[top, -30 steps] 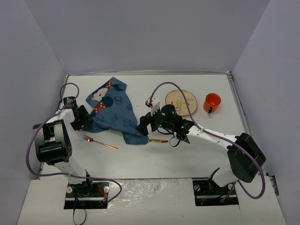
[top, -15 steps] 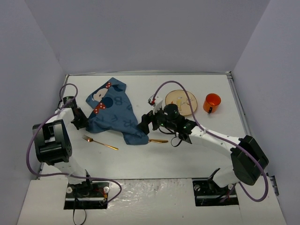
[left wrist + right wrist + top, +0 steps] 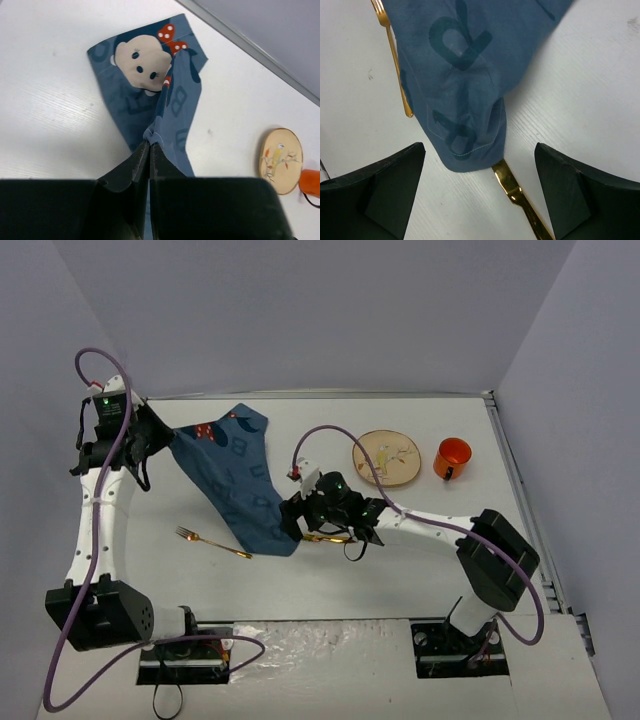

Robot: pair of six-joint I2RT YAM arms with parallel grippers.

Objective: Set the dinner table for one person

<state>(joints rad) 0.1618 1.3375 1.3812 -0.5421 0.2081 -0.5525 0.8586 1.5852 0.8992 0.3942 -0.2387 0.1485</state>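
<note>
A dark blue placemat [image 3: 235,485] printed with letters and a cartoon mouse lies stretched across the white dinner table [image 3: 400,570]. My left gripper [image 3: 160,435] is shut on the cloth's far-left edge and holds it raised. In the left wrist view the gripper [image 3: 150,145] pinches a fold of the placemat [image 3: 175,100]. My right gripper [image 3: 293,522] hovers open over the placemat's near corner [image 3: 465,150]. Its fingers [image 3: 385,185] stand wide either side of that corner and of a gold utensil handle [image 3: 517,195] that sticks out from under the cloth.
A gold fork [image 3: 215,543] lies left of the placemat's near corner, also seen as the fork [image 3: 395,60] beside the cloth. A round wooden plate [image 3: 386,458] with a bird print and an orange mug [image 3: 452,458] stand at the back right. Grey walls enclose the table.
The left gripper shut on the placemat's edge, rose and swung to the back left, pulling the cloth taut. The right gripper moved left over the near corner.
</note>
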